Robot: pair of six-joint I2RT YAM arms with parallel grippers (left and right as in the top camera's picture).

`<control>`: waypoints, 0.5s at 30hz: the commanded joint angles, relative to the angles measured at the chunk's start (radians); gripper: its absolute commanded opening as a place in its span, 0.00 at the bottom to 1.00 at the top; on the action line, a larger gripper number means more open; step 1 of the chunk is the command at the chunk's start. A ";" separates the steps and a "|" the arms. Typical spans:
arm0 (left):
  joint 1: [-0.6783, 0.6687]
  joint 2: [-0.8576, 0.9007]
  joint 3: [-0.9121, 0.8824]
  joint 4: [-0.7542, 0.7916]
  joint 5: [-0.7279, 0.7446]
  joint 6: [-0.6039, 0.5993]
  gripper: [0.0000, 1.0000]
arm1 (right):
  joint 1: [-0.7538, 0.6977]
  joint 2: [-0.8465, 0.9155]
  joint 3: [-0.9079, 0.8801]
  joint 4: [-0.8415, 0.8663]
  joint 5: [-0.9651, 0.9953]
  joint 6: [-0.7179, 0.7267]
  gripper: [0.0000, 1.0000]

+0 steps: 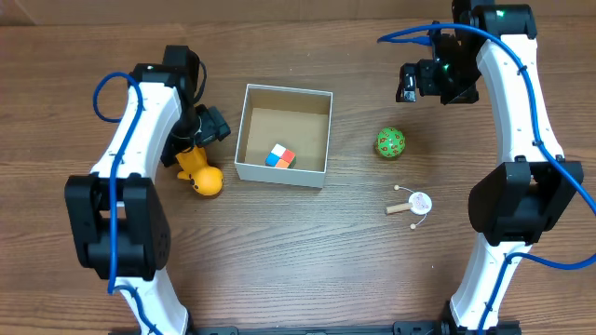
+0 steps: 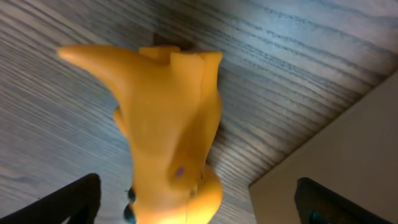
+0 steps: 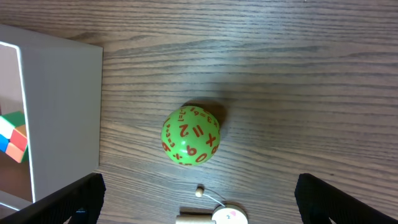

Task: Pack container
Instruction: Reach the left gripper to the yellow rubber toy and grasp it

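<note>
Square, shallow cardboard container, white outside and plain brown inside, stands mid-table on the wood-grain tabletop. A small cube of blue, red and white tiles lies on its floor. Just to its left, a smooth yellow plastic toy sits between the wide-spread fingers of the left gripper. The right gripper, likewise spread, hangs above a round green ball printed with orange numerals; a 2 and an equals sign are legible. Nearby lies a wooden-handled white disc rattle.
</note>
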 commanded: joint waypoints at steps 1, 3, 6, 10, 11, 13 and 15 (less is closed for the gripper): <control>0.004 0.062 -0.024 0.014 0.015 -0.023 0.87 | -0.003 -0.041 0.026 0.005 -0.001 0.007 1.00; 0.004 0.082 -0.039 0.027 0.014 -0.011 0.82 | -0.003 -0.041 0.026 0.005 -0.001 0.007 1.00; 0.005 0.113 -0.048 0.035 0.015 0.005 0.70 | -0.003 -0.041 0.026 0.005 -0.001 0.007 1.00; 0.005 0.123 -0.048 0.038 0.016 0.045 0.16 | -0.003 -0.041 0.026 0.005 -0.001 0.007 1.00; 0.006 0.120 -0.045 0.032 0.017 0.055 0.04 | -0.003 -0.041 0.026 0.005 -0.001 0.007 1.00; 0.006 0.108 -0.031 0.001 0.019 0.064 0.04 | -0.003 -0.041 0.026 0.005 -0.001 0.007 1.00; 0.006 0.089 -0.009 -0.027 0.019 0.085 0.04 | -0.003 -0.041 0.026 0.005 -0.001 0.007 1.00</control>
